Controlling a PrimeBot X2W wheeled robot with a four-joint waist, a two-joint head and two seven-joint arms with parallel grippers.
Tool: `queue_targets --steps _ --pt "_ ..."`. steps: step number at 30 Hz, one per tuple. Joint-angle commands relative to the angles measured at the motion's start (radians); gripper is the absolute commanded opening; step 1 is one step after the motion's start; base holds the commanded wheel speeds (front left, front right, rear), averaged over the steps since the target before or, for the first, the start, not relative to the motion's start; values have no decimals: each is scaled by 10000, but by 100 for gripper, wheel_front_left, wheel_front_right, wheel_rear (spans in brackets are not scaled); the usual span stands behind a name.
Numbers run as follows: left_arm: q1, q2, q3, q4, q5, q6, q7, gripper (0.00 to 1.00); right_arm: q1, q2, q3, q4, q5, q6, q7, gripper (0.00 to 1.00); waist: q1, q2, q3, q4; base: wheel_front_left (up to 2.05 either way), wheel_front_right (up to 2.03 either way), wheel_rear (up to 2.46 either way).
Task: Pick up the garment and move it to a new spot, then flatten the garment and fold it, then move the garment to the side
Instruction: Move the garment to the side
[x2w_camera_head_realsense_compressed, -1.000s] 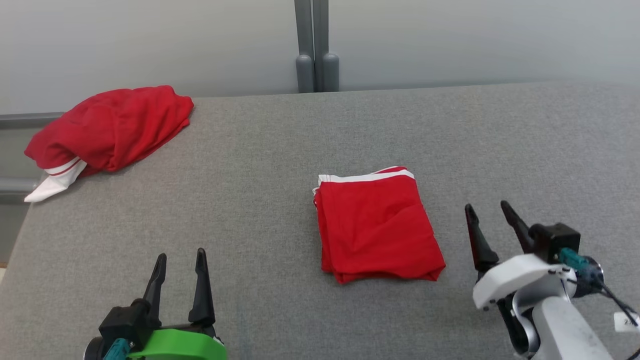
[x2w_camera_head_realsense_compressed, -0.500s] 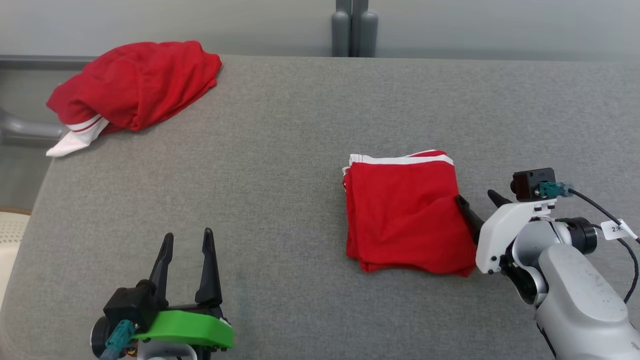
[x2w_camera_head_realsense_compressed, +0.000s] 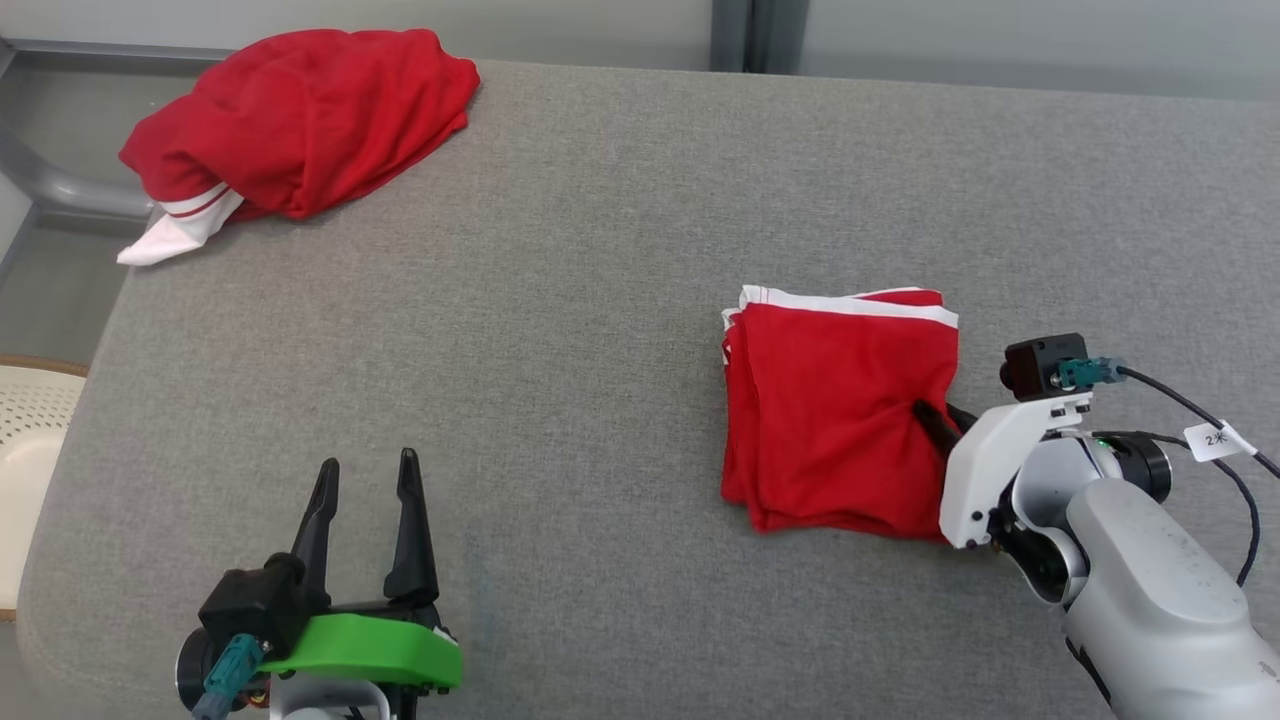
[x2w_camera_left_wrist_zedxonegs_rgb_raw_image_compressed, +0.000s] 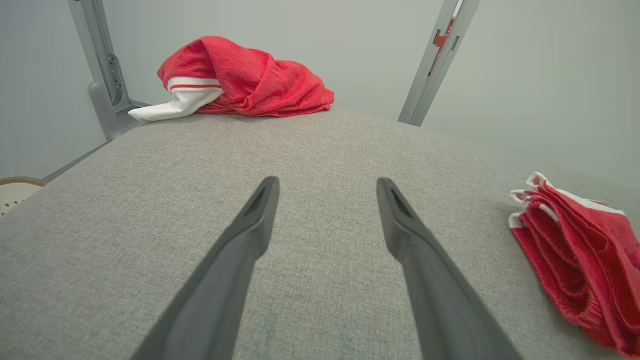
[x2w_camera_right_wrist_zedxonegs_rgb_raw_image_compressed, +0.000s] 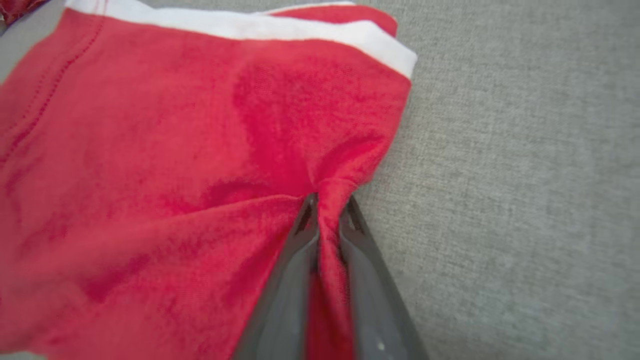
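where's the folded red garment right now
In the head view the folded red garment lies right of centre on the grey surface, its right edge pinched in the right gripper.

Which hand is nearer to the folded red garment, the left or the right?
Right. The right hand pinches the right edge of the folded garment; the left hand hovers open, far to its left.

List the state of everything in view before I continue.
folded garment: folded, lying on the table, right edge bunched
crumpled garment: heaped at the table's far left corner
left gripper: jaws open, empty
right gripper: jaws shut on the folded garment's edge
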Motion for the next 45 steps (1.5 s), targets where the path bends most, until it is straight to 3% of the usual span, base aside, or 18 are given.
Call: queue_targets --steps 1,8,19,21,27,34,45 --pt "-166 21 23 -27 117 1 -6 100 -92 -159 61 139 15 -22 -105 0 0 0 36 -147 0 0 0" --pt "-258 21 140 -64 366 -131 -6 100 -837 -449 172 341 -274 -19 -1016 0 0 0 311 -1105 0 0 0" --pt "-765 28 290 -116 1066 -480 -6 100 -1789 -614 -46 915 -609 -19 -2109 0 0 0 1104 -3887 0 0 0" --pt "-1002 64 293 -63 1330 -599 -4 100 -1972 -508 -143 1090 -604 -19 -2460 0 0 0 1347 -4660 0 0 0" --pt "-1433 145 164 55 1620 -809 -6 100 -2227 -369 -267 1445 -570 -19 -2897 0 0 0 1644 -5506 0 0 0" --pt "-1745 145 48 92 1790 -922 -6 100 -2486 -277 -245 1788 -639 -19 -3263 0 0 0 1809 -5675 0 0 0" --pt "-1933 120 167 -225 1764 -875 -6 100 -3460 -553 -110 2491 -1359 -19 -3868 0 0 0 2166 -4711 0 0 0"
